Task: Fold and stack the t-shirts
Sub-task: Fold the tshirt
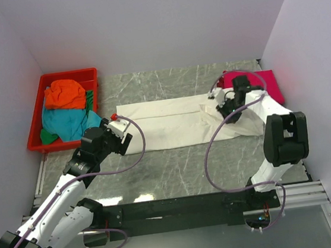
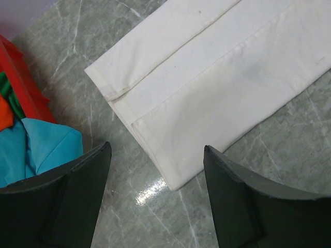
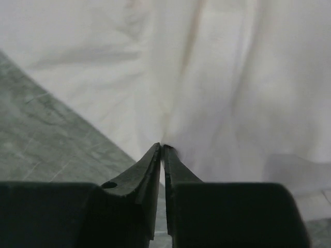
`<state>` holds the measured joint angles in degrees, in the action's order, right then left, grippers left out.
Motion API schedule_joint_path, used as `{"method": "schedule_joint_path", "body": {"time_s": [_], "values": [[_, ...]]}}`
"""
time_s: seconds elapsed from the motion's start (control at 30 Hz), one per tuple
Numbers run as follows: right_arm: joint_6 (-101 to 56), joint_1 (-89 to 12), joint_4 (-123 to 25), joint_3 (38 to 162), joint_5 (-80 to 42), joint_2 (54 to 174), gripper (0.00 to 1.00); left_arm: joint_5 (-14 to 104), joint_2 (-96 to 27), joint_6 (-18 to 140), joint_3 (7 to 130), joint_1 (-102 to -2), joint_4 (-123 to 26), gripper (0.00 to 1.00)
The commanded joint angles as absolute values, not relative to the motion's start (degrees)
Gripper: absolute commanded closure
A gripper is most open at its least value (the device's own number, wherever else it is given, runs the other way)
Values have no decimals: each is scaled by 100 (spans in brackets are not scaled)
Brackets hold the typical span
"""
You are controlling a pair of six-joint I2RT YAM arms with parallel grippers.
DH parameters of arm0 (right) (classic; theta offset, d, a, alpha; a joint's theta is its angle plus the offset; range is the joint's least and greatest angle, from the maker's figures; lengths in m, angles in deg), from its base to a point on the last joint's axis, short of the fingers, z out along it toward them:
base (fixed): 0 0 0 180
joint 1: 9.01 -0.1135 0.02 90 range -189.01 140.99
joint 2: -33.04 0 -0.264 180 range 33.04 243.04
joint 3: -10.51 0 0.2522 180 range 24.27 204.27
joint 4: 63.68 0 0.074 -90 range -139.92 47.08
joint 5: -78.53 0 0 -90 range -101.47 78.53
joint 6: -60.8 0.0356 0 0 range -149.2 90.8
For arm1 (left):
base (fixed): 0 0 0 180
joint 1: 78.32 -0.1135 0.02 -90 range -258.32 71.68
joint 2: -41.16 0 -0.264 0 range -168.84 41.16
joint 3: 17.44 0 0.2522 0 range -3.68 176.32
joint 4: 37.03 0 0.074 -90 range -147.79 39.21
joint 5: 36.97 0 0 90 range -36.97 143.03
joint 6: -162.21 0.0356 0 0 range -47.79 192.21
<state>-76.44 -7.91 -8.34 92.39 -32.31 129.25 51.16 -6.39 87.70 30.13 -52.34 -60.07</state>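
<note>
Progress: cream-white cloth t-shirt [image 1: 165, 124] half-folded, right gripper [image 3: 162, 146] pinching it, left gripper [image 2: 156, 151] wide, empty; magenta-pink cloth shirt [image 1: 269, 85] folded; orange shirt [image 1: 65, 93], teal shirt [image 1: 64, 125] unfolded in red plastic tray [image 1: 70, 73].

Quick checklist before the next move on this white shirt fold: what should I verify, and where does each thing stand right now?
1. Right gripper pinching the cream-white shirt: ok, jaws closed on cloth at its right end.
2. Left gripper gripping the left end: not ok, it is open above the cloth.
3. Shirt lying as a flat folded strip: not ok, its right end is rumpled.
4. Magenta shirt clear of the strip: cannot tell, the meeting edges are hidden.
5. Red tray apart from the strip: ok.
</note>
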Motion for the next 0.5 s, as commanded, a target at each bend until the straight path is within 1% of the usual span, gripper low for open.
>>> {"method": "schedule_joint_path", "body": {"time_s": [0.0, 0.03, 0.17, 0.23, 0.3, 0.47], "values": [[-8228, -1234, -817, 8695, -3081, 12481, 84, 4969, -639, 8715, 3165, -5213, -5835, 23], [-8228, -1235, -826, 8633, -3090, 12428, 77, 4969, -630, 8715, 3157, -5213, -5835, 23], [-8044, -964, -791, 8921, -3212, 12269, 73, 4969, -648, 8715, 3165, -5213, -5835, 23], [-7886, -674, -660, 9341, -3476, 12356, 67, 4951, -665, 8715, 3166, -5213, -5835, 23], [-7711, -524, -562, 9589, -3695, 12488, 64, 4960, -657, 8715, 3166, -5213, -5844, 23], [-7323, -514, -396, 10064, -3959, 12936, 61, 4978, -622, 8715, 3148, -5213, -5844, 22]]}}
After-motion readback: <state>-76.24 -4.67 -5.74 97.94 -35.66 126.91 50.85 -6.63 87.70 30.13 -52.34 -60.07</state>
